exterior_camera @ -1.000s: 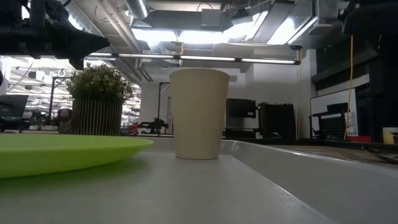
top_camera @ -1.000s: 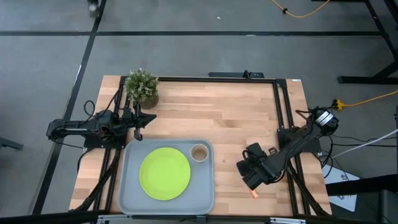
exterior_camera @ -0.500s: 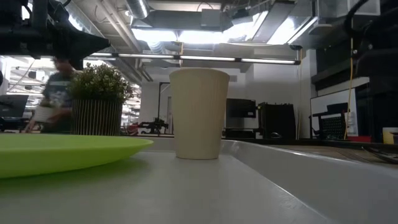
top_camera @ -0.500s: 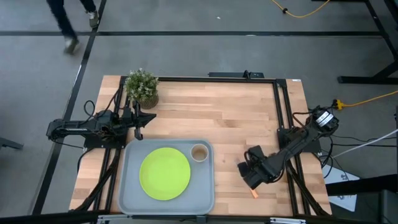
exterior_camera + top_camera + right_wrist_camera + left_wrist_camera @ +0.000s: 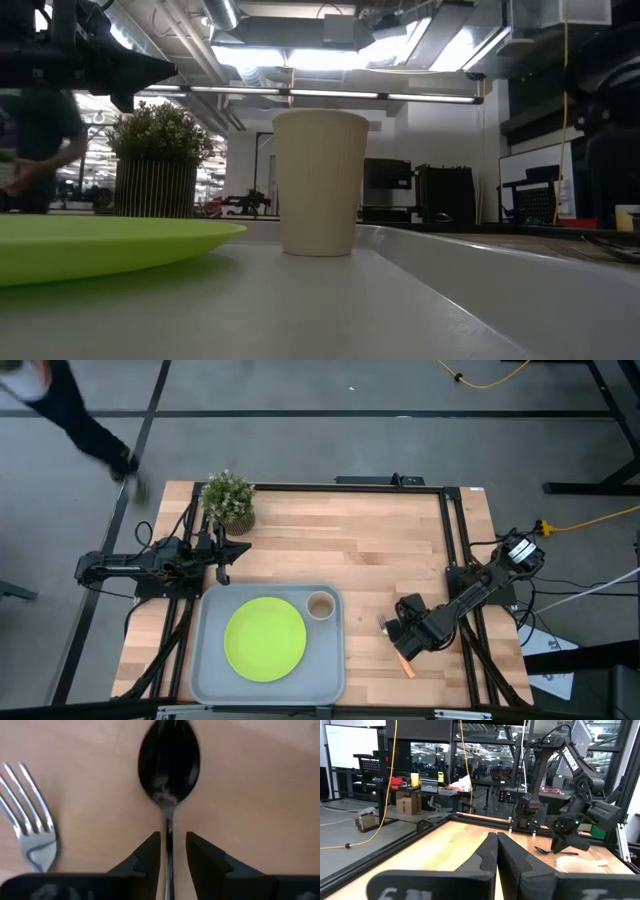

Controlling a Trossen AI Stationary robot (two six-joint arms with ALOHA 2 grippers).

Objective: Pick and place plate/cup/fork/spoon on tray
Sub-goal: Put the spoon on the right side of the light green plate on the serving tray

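Note:
The grey-blue tray lies at the table's near left. The lime-green plate lies flat in it, and the tan cup stands upright in its far right corner. My right gripper is low over the table to the right of the tray, part open around the dark spoon. The fork lies beside it, tines on the wood, orange handle toward the near edge. My left gripper is shut and empty, beyond the tray's far left corner. My right gripper has the spoon's thin handle just behind the bowl between its two fingers, not yet gripped. The fingers lie along the handle and come slanting down from the table's right. The bowl sticks out ahead of the fingertips. The spoon still lies on the wood.
A potted green plant stands at the far left of the table, beside my left gripper. Bare wood lies between the tray and the far edge. A person walks on the floor beyond the far left corner.
My right gripper has come down toward the table, and more of the fork's orange handle now shows. A person has walked past beyond the table's far left corner. The plate, cup and tray have stayed put.

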